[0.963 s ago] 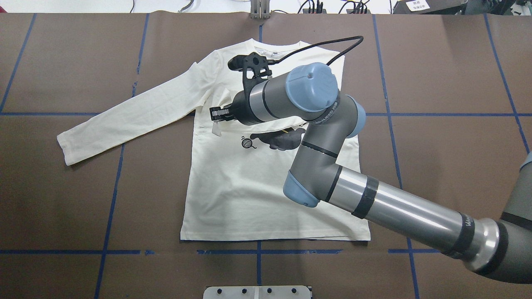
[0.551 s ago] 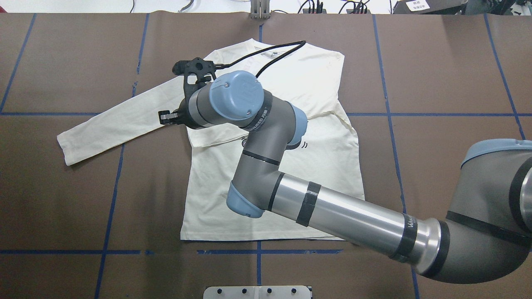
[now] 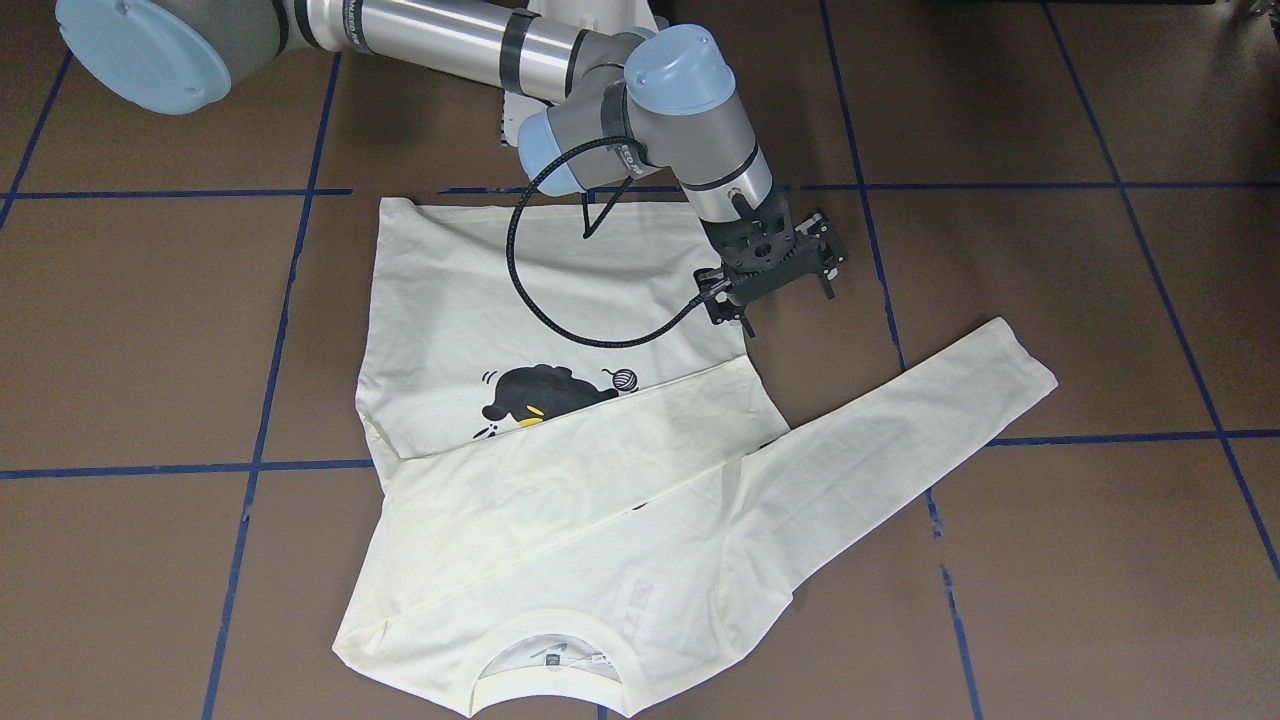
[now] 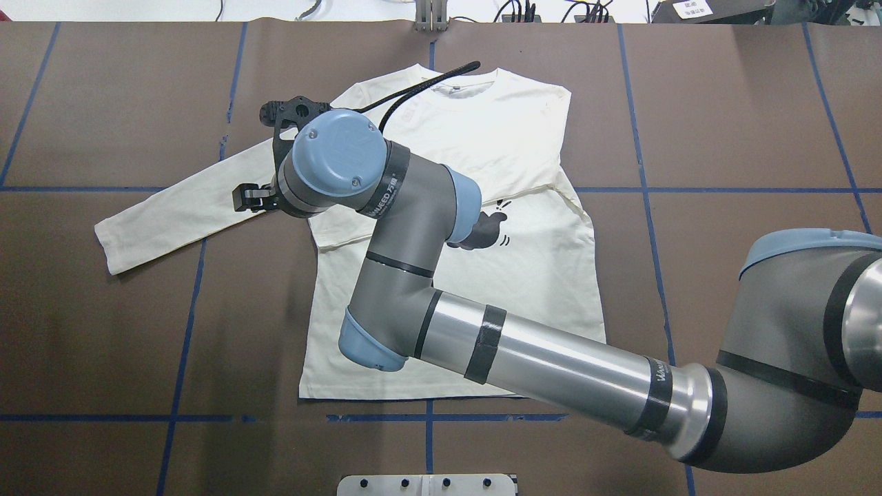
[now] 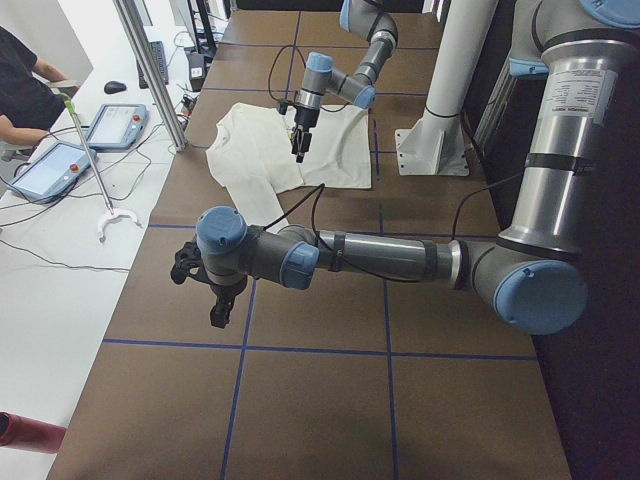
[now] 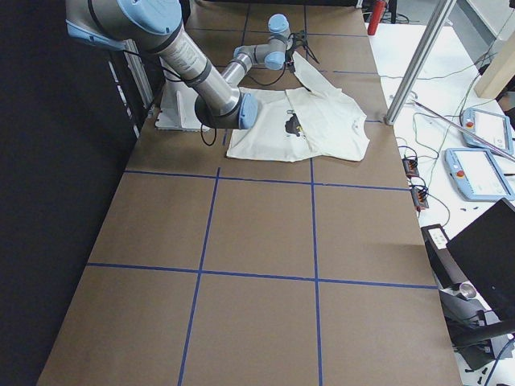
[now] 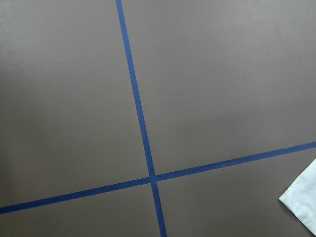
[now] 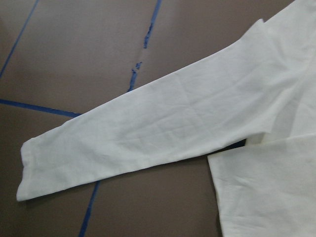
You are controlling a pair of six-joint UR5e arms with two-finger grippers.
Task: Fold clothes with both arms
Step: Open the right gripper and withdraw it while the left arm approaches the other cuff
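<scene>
I am folding a shirt [image 4: 510, 124]. It lies flat in the middle of the table [image 4: 723, 103], picture side up, with its neck on the far side. One sleeve [image 3: 560, 450] is already laid across the chest. The other sleeve [image 4: 172, 213] sticks out to my left.

My right hand [image 4: 248, 199] hangs just over that long sleeve, near the shoulder. Its fingers look apart and it holds nothing. My left hand [image 5: 218, 305] is off to the left over bare table, away from the shirt. Its fingers are apart.

The shirt is light, soft and floppy. It will sag and wrinkle if I lift it by one spot. I think the best place to pinch is the cuff [image 4: 110, 248], right at the end, so the whole sleeve can follow over the chest.
</scene>
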